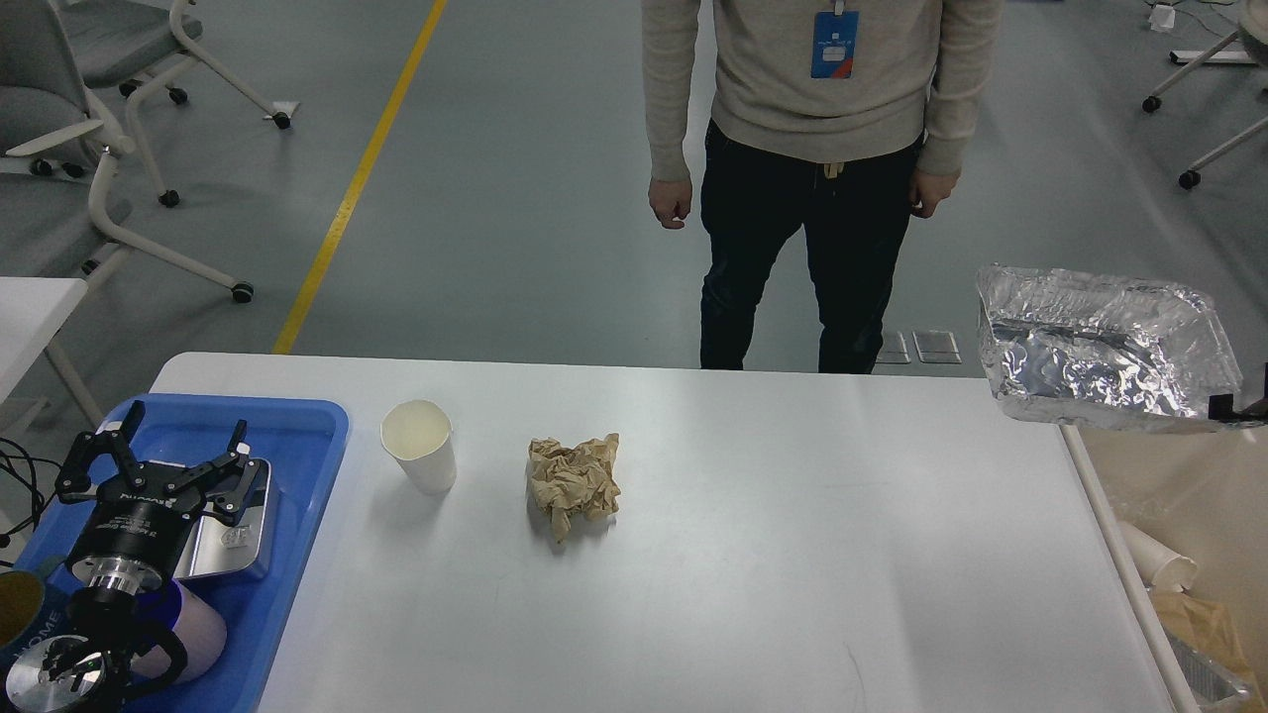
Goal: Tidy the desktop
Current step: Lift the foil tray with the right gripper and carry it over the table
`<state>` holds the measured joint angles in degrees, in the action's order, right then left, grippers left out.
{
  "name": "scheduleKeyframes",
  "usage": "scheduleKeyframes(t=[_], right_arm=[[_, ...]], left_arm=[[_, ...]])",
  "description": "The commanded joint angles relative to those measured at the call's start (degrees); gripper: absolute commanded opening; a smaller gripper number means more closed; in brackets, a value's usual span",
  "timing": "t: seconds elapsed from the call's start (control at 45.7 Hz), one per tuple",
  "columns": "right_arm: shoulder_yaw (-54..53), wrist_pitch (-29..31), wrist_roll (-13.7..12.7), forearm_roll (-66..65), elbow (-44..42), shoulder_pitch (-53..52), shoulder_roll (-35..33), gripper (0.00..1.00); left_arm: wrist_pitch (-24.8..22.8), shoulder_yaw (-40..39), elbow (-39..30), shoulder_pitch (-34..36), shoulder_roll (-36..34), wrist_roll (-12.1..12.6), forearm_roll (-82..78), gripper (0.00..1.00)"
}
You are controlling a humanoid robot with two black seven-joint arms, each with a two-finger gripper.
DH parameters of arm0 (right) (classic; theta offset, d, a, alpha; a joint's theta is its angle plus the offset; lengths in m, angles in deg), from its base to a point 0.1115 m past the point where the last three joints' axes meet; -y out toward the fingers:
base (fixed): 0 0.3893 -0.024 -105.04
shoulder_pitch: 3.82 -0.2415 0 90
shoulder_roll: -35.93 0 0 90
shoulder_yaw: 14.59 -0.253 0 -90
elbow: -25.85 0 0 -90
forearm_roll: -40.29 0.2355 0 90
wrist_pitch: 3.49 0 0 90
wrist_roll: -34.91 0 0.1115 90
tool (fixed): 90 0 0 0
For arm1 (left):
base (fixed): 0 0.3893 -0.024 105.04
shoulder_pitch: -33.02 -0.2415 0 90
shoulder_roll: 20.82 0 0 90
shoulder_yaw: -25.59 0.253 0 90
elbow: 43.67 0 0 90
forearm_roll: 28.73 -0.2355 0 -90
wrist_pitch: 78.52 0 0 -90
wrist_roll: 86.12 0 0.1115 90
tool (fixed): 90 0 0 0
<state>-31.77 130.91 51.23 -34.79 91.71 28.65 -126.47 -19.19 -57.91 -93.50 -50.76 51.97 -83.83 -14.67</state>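
At the near left, the left arm rises over the blue tray (317,436), which sits on the left end of the desktop (792,555). The left gripper (168,436) hangs above the tray with its two fingers spread apart and nothing between them. Under the arm, inside the tray, lie a silvery flat item (238,540), partly hidden, and a pale purple bowl-like thing (203,639); a yellow-brown round object (15,609) shows at the tray's near left corner. What these are exactly cannot be told.

At the near right, just past the desktop's right edge, stands a beige bin (1169,475). A white paper cup (1164,569) lies in it, with brown paper (1204,614) and some foil below.

Further in, a white cup (421,446) stands upright on the desktop just right of the tray, apart from it; its inside looks empty. A crumpled brown paper ball (575,480) lies to the cup's right, near it but not touching. The rest of the white surface, from the ball to the right edge and along the near side, is bare.

Above the bin at the far right, a crumpled foil tray (1100,347) hangs tilted, with a small black part (1228,404) of the right gripper at its near right corner; it is clamped there.

Beyond the far edge a person (812,149) stands on the grey floor, hands down. Office chairs (89,129) stand far left.
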Motion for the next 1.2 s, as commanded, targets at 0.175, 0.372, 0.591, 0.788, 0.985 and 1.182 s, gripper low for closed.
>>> scheduleKeyframes(t=[0.175, 0.372, 0.591, 0.788, 0.985, 1.182], right_arm=[[0.31, -0.36, -0.76, 1.25, -0.12, -1.88, 9.90, 0.00], [0.39, -0.54, -2.26, 0.63, -0.12, -2.59, 16.41, 0.00], [0.66, -0.63, -3.05, -3.06, -0.38, -3.29, 23.00, 0.00], [0.75, -1.16, -4.81, -3.23, -0.91, -3.29, 27.13, 0.00], [1.10, -1.42, -4.98, -3.23, -1.70, -3.47, 28.37, 0.00], [1.10, -1.42, -4.98, -3.23, -1.70, -3.47, 28.19, 0.00]], left_arm=[[0.35, -0.35, -2.02, -1.04, -1.95, 0.25, -0.26, 0.96], [0.35, -0.17, -2.11, -1.13, -3.53, 0.60, -0.26, 0.96], [1.05, -0.17, -2.11, -1.74, -4.15, 0.52, -0.26, 0.96], [5.97, -2.10, -7.47, -4.37, -4.94, 0.51, -0.26, 0.96], [10.63, -3.25, -13.54, -6.05, -8.01, 1.04, -0.26, 0.96], [10.99, -1.06, -14.59, -6.14, -16.88, 3.23, -0.53, 0.96]])
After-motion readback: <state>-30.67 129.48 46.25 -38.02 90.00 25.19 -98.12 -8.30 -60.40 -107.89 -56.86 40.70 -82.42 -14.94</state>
